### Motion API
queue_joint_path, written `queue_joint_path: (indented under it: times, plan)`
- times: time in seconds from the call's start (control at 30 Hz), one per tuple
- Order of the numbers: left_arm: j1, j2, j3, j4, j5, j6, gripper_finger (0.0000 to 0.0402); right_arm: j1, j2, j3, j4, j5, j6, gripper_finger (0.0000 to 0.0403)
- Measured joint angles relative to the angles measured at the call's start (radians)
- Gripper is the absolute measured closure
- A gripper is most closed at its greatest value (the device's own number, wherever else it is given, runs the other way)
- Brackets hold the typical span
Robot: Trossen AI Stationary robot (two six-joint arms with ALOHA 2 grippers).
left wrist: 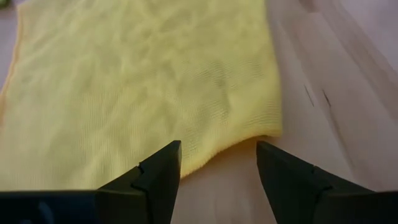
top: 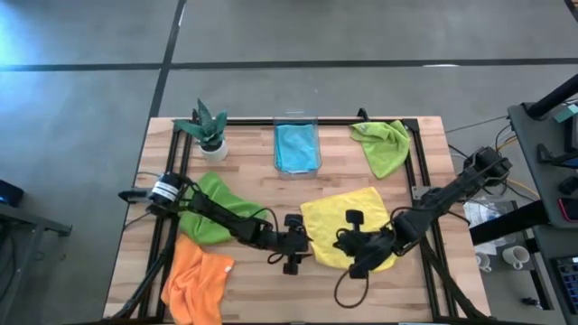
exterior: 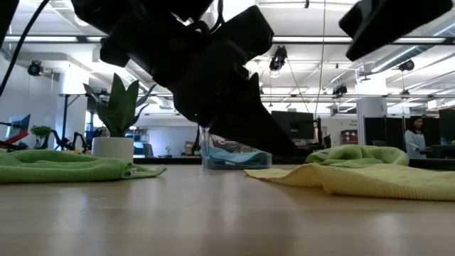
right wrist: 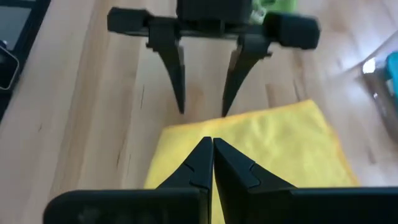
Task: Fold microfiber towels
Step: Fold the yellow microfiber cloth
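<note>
Both grippers at the yellow towel [top: 348,233], mid-table.
Your left gripper [left wrist: 217,163] stands open at its near-left corner, holding nothing; your right gripper [right wrist: 212,151] hovers pinched shut above it, empty.

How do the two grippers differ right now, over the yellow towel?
The left gripper has its fingers open, tips at the yellow towel's edge, mostly over bare wood; the right gripper is shut with nothing between its fingers. The left gripper sits off the towel's left side, while the right gripper is over the towel itself. The left is low at the table and the right higher, facing each other, and neither holds the cloth.
</note>
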Motion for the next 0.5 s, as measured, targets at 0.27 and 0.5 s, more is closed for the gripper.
queue_joint_path:
  times: [0.27,0.5]
  plan:
    - [0.001,0.079,0.109,-0.139,0.015,0.118,0.0208,0.033,-0.001,-0.019,-0.006,-0.035,0.091,0.0394]
    - [0.002,0.141,0.183,-0.119,0.007,0.201,0.0241,0.035,-0.017,0.014,-0.057,-0.034,0.102,0.0394]
